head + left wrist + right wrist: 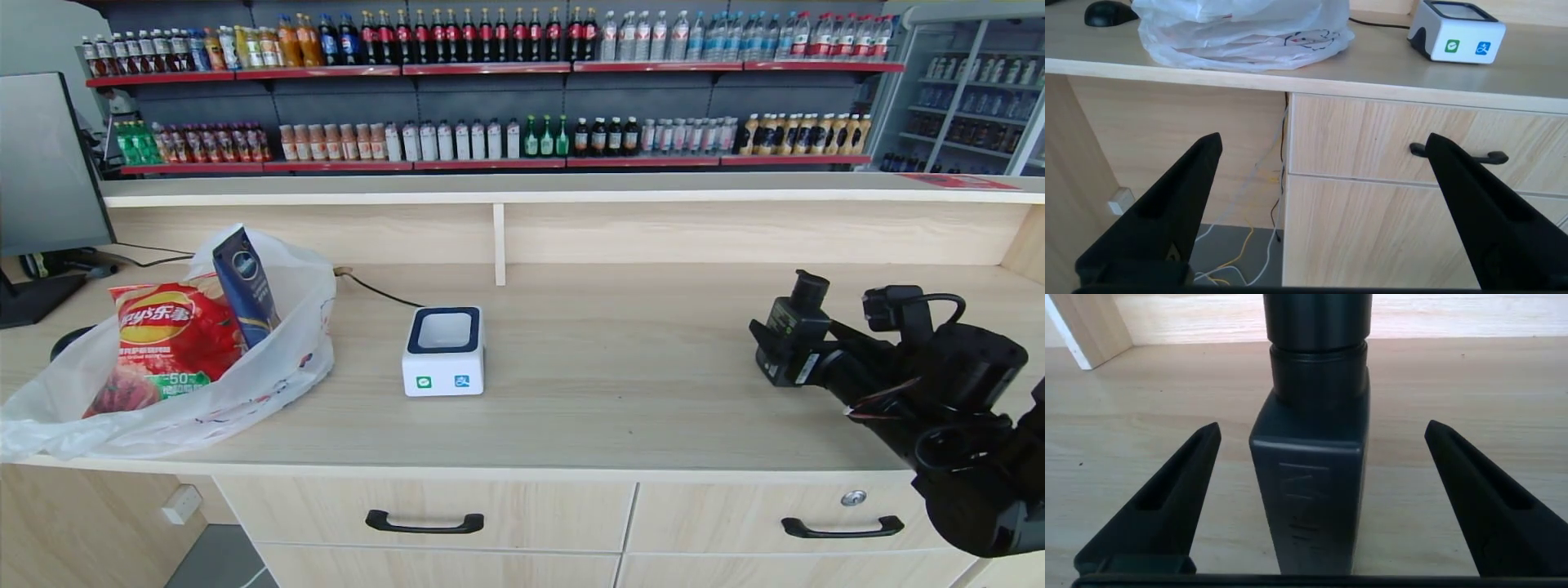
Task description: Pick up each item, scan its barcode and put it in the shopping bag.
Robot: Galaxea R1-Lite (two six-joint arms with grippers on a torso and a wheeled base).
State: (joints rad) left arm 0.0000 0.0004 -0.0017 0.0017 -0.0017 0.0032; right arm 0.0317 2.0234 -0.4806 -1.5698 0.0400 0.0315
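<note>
A black bottle (790, 331) with a squared body, a round black cap and a small green-edged label stands upright on the right part of the pale wood counter (620, 384). It is well away from the front edge and short of the raised back ledge. The right gripper (1323, 429) brackets it with its fingers (1167, 498) spread wide. There is a clear gap on each side of the bottle, so the claw touches nothing and grips nothing.

A broad stretch of bare counter lies between the bottle and the white scanner (443, 351), a small box with a dark-framed window on top. A thin cable (375, 290) trails from the scanner toward the back wall. Beyond it, at the counter's left end, the translucent shopping bag (269, 359) slumps open with its plastic spilling to the front edge. Inside are a red bag of crisps (167, 335) and a blue carton (245, 286) leaning upright.

A white divider (499, 245) splits the recess under the back ledge, roughly above the scanner. The left gripper (1324, 139) is held level, a little above counter height, facing the drawer fronts. Its claw is wide apart and empty, and a black drawer handle (1458, 153) sits ahead of it.

A grey monitor (45, 163) stands at the far left. Red shelves of bottled drinks (490, 82) line the wall behind.
</note>
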